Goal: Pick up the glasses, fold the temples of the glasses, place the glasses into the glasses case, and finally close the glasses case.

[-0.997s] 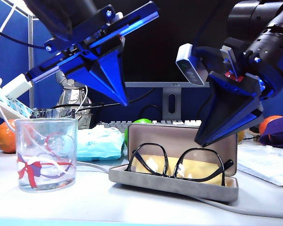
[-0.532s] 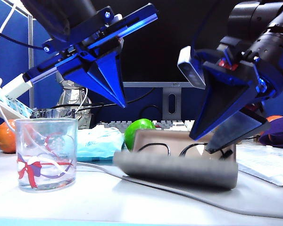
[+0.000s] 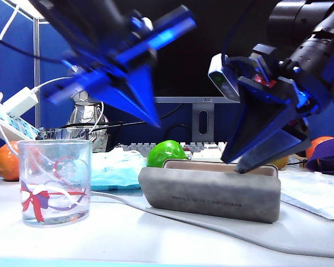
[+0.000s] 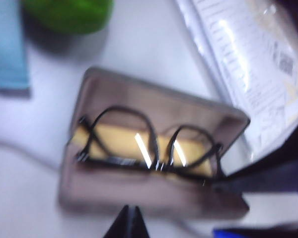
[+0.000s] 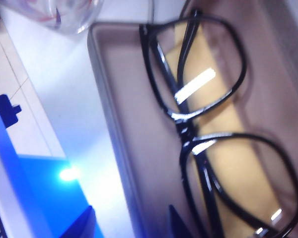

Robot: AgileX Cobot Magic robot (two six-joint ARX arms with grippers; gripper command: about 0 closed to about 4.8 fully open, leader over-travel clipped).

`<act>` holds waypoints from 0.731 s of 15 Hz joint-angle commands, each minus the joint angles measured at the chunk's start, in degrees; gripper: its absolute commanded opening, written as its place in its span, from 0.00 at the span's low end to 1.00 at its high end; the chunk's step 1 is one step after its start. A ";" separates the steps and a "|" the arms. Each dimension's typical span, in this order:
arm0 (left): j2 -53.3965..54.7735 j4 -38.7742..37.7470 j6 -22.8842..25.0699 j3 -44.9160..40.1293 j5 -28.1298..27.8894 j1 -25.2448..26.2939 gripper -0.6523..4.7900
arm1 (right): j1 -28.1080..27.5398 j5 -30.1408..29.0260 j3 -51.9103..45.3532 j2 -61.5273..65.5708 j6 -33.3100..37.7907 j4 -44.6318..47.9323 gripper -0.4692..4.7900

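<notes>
Oblong grey suede-like glasses case (image 3: 211, 193), lower centre, wide open (black-framed glasses (image 4: 149, 148) inside). Left gripper (image 3: 153, 119) above-left, jaws together; right gripper (image 3: 234, 164) at the case's right rim, jaws slightly apart.

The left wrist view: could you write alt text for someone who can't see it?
Seen from above, a grey glasses case lies open on a white table, with black-framed glasses folded inside on its yellowish lining. The shut tip of the left claw hangs just over the case's near edge; a green fruit and papers lie beyond.
</notes>
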 commanded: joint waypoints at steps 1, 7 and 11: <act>4.96 5.95 -0.17 0.02 0.26 -0.09 0.11 | 0.00 4.92 0.22 -0.20 0.74 1.75 0.45; 13.53 8.66 -1.66 0.02 1.11 -0.11 0.11 | -0.15 13.29 0.20 -0.02 0.50 2.23 0.46; 13.64 8.70 -1.64 0.02 2.08 -0.13 0.11 | -0.15 13.29 0.20 -0.02 -0.44 2.16 0.51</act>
